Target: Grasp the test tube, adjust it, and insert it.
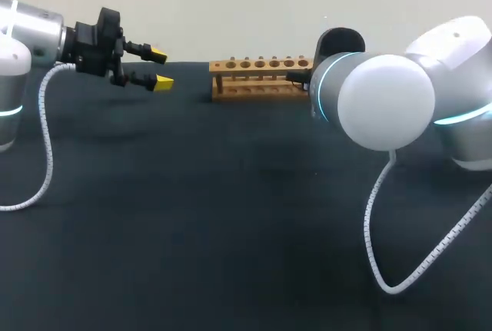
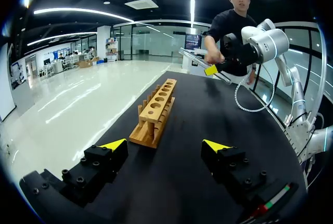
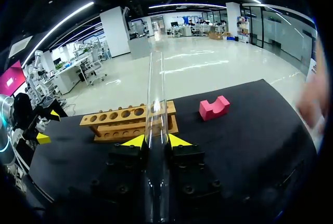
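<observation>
Right gripper (image 3: 157,141) closed narrowly on the test tube (image 3: 156,89), one finger on each side. The clear tube runs lengthwise between the fingers and sticks out well ahead of them, above the table (image 1: 231,216) near the rack (image 1: 260,77). Left gripper (image 1: 160,70) wide open and holding nothing, hovering off the rack's other end. A person's hand (image 2: 212,57) is close to the right gripper; cannot tell whether it touches the tube. Step in hand looks like the adjusting. The tube points along the fingers rather than down, so it wants turning upright, closed end lowest, before going over a hole. The open left gripper could take the free end for a regrip. Keep the squeeze light since glass is slippery, line up over one hole, and lower straight without scraping the wood. Count: one tube; one wooden rack with six holes in its top bar, all empty as far as shows; one pink block (image 3: 214,108) beside the rack; two grippers.
</observation>
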Robot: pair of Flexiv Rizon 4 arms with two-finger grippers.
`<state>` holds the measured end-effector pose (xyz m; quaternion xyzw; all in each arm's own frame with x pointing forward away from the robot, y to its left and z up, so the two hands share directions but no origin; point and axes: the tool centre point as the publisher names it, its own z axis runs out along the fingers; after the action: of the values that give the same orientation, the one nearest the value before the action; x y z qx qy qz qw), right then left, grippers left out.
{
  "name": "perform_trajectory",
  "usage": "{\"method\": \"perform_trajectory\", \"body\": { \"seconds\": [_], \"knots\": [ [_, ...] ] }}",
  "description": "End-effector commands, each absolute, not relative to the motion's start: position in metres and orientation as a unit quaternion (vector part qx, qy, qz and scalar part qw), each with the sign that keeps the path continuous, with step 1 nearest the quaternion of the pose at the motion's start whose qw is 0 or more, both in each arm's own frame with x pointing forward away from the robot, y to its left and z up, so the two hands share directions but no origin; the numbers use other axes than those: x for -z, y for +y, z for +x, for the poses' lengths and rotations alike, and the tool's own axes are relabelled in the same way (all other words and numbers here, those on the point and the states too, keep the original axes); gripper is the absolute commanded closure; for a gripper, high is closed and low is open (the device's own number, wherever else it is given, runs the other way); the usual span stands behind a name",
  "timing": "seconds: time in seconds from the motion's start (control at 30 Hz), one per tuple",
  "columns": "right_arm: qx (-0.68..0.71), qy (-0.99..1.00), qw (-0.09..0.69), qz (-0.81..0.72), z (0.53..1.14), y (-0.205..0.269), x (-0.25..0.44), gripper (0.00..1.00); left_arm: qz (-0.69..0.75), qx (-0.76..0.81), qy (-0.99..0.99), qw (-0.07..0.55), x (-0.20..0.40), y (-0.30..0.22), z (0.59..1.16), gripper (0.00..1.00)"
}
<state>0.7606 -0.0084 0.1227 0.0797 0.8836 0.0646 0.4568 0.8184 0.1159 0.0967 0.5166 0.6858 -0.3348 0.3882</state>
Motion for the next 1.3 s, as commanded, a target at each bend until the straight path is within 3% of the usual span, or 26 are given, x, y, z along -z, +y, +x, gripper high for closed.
{"method": "perform_trajectory", "body": {
  "seconds": [0.03, 0.7, 1.3],
  "knots": [
    [-0.065, 0.883, 0.458, 0.080, 0.760, -0.009, -0.123, 1.00, 0.516, 0.334, 0.685, 0.391, -0.096, 0.116, 0.817, 0.00],
    [0.021, 0.899, 0.436, -0.041, 0.791, 0.021, -0.085, 1.00, 0.516, 0.334, 0.685, 0.391, -0.096, 0.116, 0.817, 0.00],
    [-0.017, 0.905, 0.423, -0.047, 0.807, 0.033, -0.066, 1.00, 0.516, 0.334, 0.685, 0.391, -0.096, 0.116, 0.817, 0.00]
  ]
}}
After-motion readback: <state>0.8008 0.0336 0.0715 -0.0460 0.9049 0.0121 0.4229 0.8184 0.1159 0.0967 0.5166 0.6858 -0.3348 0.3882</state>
